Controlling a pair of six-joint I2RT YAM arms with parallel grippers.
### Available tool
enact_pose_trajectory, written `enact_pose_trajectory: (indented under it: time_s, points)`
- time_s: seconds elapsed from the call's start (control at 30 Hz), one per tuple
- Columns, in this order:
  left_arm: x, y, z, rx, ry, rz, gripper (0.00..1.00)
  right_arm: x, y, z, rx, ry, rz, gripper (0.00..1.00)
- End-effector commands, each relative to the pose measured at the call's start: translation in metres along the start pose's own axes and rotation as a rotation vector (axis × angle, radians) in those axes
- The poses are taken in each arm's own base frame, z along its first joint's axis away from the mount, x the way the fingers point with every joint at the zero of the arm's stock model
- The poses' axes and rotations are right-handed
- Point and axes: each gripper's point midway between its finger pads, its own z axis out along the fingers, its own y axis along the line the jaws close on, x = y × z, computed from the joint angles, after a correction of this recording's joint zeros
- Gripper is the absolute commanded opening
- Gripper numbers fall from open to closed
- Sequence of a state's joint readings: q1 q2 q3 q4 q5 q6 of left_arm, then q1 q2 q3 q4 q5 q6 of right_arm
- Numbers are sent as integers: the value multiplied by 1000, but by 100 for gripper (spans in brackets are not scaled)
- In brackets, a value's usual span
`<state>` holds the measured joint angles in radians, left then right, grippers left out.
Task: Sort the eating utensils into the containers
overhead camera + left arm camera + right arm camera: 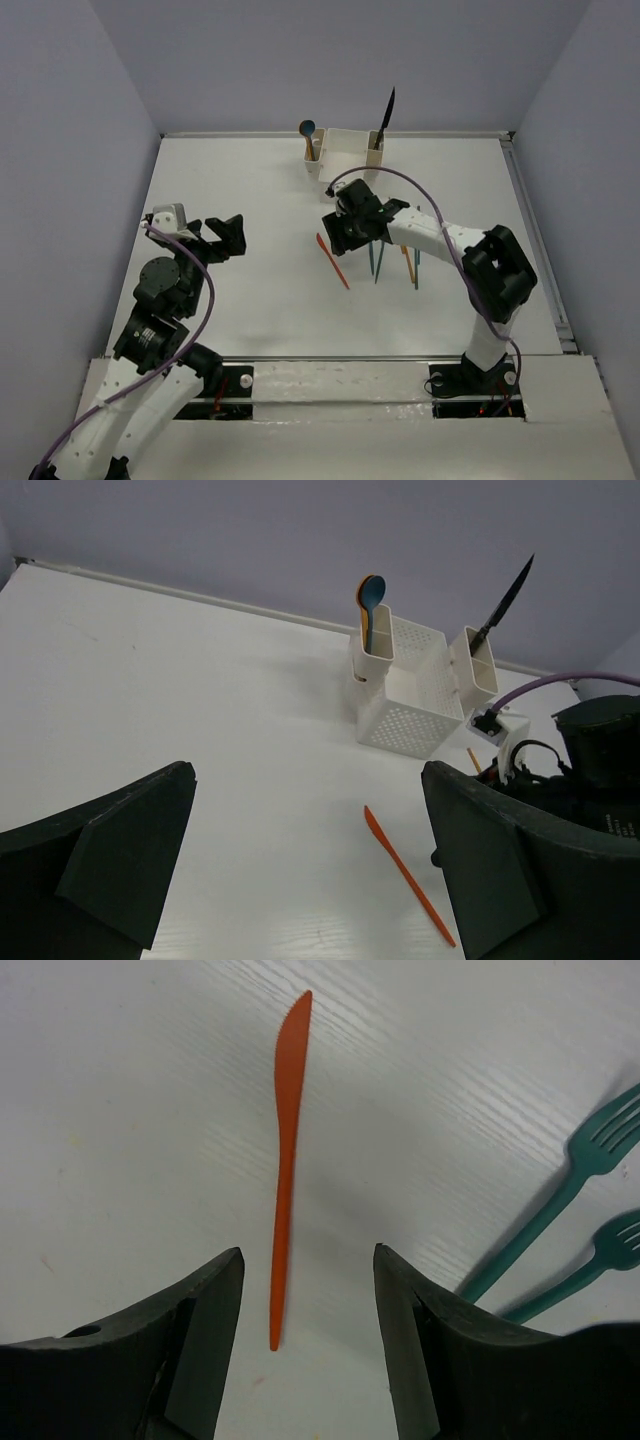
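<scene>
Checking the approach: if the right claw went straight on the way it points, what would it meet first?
Probably the orange knife, lying flat in line with the gap of the right claw; depth is unclear.

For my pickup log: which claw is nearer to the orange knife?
Right. The right claw hangs open over the orange knife; the left claw is open too, well off to its left.

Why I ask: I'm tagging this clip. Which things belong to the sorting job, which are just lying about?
Job: orange knife, teal forks, white caddy, spoons in one side compartment, dark knife in the other.
Not the job's: the right arm's purple cable, the table.
</scene>
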<state>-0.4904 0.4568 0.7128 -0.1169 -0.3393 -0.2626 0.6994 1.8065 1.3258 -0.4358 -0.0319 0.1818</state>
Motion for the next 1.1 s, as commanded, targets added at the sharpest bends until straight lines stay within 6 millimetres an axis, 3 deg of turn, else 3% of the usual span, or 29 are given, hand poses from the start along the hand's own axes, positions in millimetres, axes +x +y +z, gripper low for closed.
enact_pose_trajectory:
  time_s: [0.0,0.2,0.37,0.47,0.6,0.9,0.97,1.07]
  points:
    - [-12,-5,-2,28,-42,-17,99,13,8,5,7,72,-15,60]
    - [-12,-7,-3,41,-43,-19,99,31,17,34,12,134,-22,51]
    - [-11,-9,-4,50,-40,-18,99,31,27,54,2,150,-35,50]
    - [-11,-8,-4,50,-40,-18,99,31,25,61,21,159,-33,49]
    - [-12,-8,-4,50,-44,-20,99,34,15,69,76,177,-38,37]
    - [-15,-9,-6,55,-51,-22,99,36,2,65,160,198,-95,7]
    - [-14,-8,-6,52,-51,-21,99,29,1,63,166,178,-99,0]
    - [-14,-9,-6,58,-49,-21,99,7,6,54,159,102,-94,0]
